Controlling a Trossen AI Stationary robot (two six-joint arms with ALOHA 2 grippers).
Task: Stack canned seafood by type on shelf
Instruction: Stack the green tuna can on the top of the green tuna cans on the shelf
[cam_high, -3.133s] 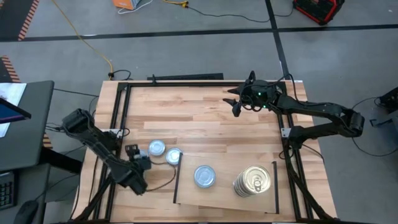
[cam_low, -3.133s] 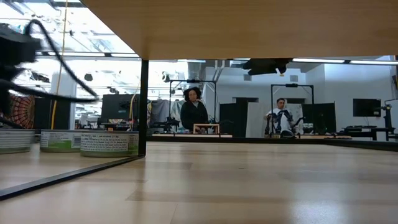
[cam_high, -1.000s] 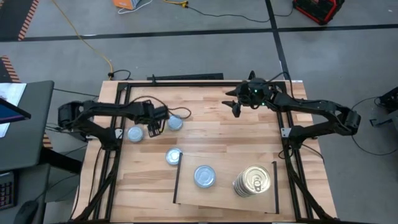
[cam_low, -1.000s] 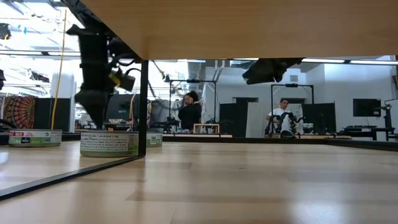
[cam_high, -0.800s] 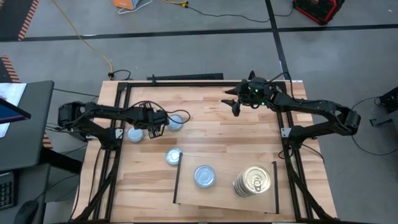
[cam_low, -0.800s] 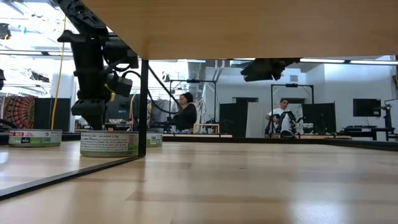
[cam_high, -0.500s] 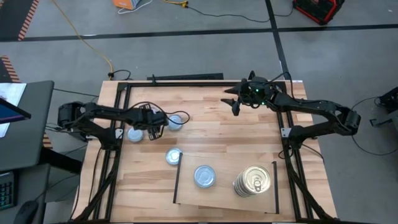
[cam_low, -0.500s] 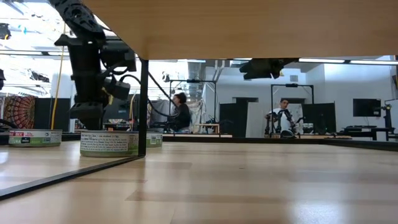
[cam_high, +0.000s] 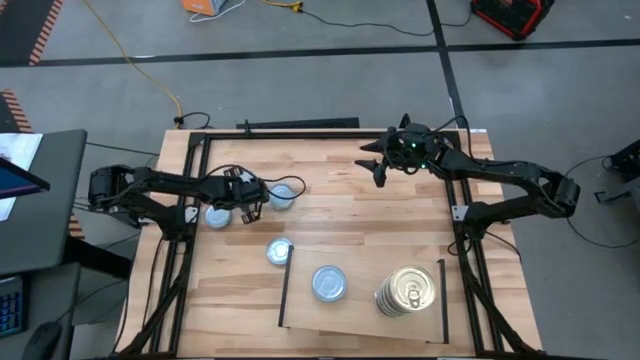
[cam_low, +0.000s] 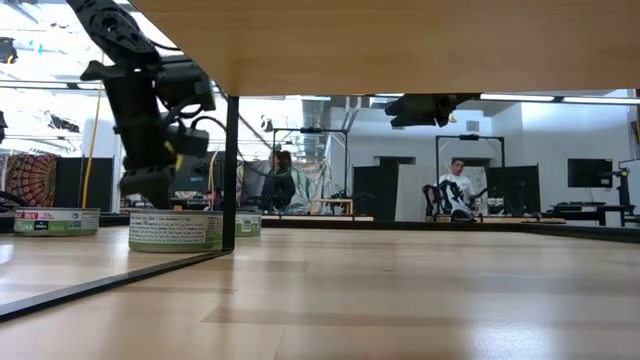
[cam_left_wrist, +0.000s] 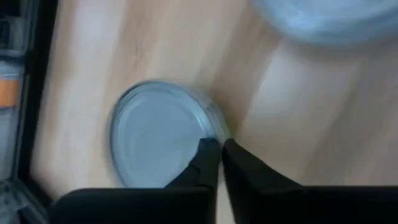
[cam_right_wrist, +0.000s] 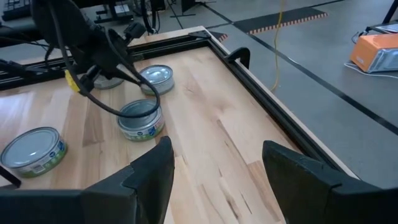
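Note:
Three silvery-lidded tins of canned seafood lie on the tabletop: one at the left (cam_high: 217, 214), one farther right (cam_high: 282, 196), and one (cam_high: 279, 252) by the shelf's left black strip. My left gripper (cam_high: 243, 205) points down between the first two, shut, its tips (cam_left_wrist: 217, 152) at the right rim of the left tin (cam_left_wrist: 158, 134). On the shelf (cam_high: 360, 312) rest another silvery tin (cam_high: 328, 283) and a stack of gold-lidded tins (cam_high: 405, 290). My right gripper (cam_high: 380, 172) hovers open near the far edge, holding nothing (cam_right_wrist: 217, 168). My left gripper comes from above with its shut fingertips (cam_left_wrist: 208, 149) at the rim (cam_left_wrist: 214, 124) of the left tin, on the side facing the table's right. The tin lies flat on the tabletop. Whether the tips touch the rim, I cannot tell.
A black frame rail (cam_high: 195, 200) runs along the table's left side close to the left tin, and another (cam_high: 300, 135) along the far edge. Bare wood lies between the two arms (cam_high: 330, 210). People sit in the room beyond the table (cam_low: 455, 195).
My left gripper has moved toward the table's far edge and a little to the right, between the two far-left tins. Two of the tabletop tins now lie nearer the far edge; the other tins have stayed where they were.

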